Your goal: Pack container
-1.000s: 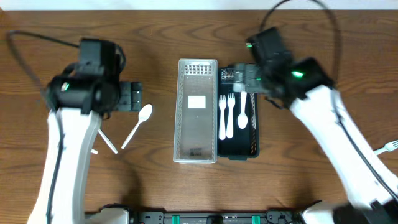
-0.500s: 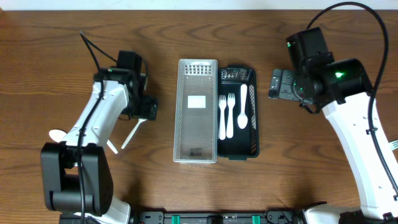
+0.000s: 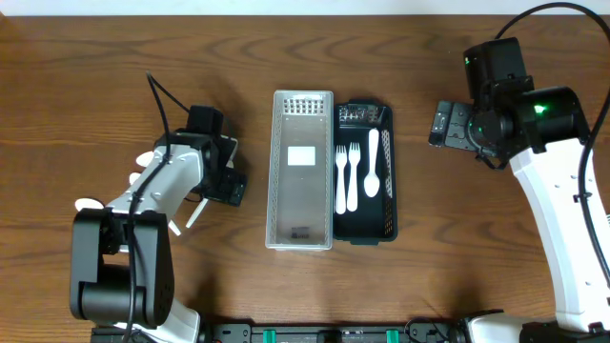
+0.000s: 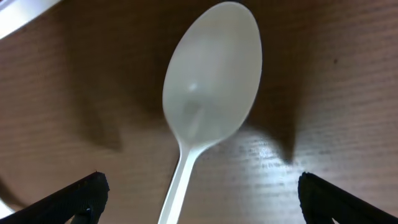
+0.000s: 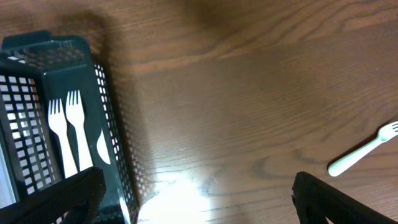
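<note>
Right: left gripper point(image 4: 202, 202) jaws wide apart, straddling the white plastic spoon point(image 4: 211, 93) — drop lower, close square across the thin handle point(image 4: 179, 190) — right gripper point(image 5: 199, 202) gapes empty.

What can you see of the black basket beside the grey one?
The black basket is a long rectangular tray of perforated plastic, lying flat on the wooden table, its long side against the grey basket. Inside lie two white forks and a white spoon, side by side along its length. Nothing else touches it.
</note>
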`<state>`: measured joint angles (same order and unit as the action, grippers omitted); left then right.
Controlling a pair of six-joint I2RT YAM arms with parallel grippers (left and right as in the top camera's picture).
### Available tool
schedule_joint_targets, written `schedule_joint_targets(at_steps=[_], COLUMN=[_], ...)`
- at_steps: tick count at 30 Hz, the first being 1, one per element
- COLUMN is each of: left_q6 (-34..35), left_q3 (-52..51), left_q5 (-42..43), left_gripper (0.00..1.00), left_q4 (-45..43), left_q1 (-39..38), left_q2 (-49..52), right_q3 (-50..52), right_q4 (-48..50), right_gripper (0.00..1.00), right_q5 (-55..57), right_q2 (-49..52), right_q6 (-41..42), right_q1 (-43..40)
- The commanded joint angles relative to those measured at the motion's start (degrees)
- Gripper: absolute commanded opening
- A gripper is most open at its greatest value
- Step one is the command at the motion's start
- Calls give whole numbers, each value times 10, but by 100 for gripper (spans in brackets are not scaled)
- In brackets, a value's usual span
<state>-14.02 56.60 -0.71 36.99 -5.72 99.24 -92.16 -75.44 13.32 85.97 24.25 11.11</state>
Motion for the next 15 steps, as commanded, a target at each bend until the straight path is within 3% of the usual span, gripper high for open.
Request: schedule_joint_targets(at_steps=[1, 9, 11, 15], left_q6=[-25, -35, -35, -35], left_q3=[-23, -46, -46, -46], left_q5=[3, 4, 4, 3], left_gripper=[99, 98, 89, 63], left_q4=[-19, -50, -50, -50], left_q1=[3, 3, 3, 3], left_q2=[2, 2, 2, 2], right_q3=[0, 0, 0, 0], right_q4=[-1, 0, 0, 2], right_gripper=[99, 99, 99, 99], right_q5=[-3, -10, -15, -19], right_q2=[-1, -1, -1, -1], right_q6=[-15, -16, -16, -16], right_q1=[-10, -21, -27, -43])
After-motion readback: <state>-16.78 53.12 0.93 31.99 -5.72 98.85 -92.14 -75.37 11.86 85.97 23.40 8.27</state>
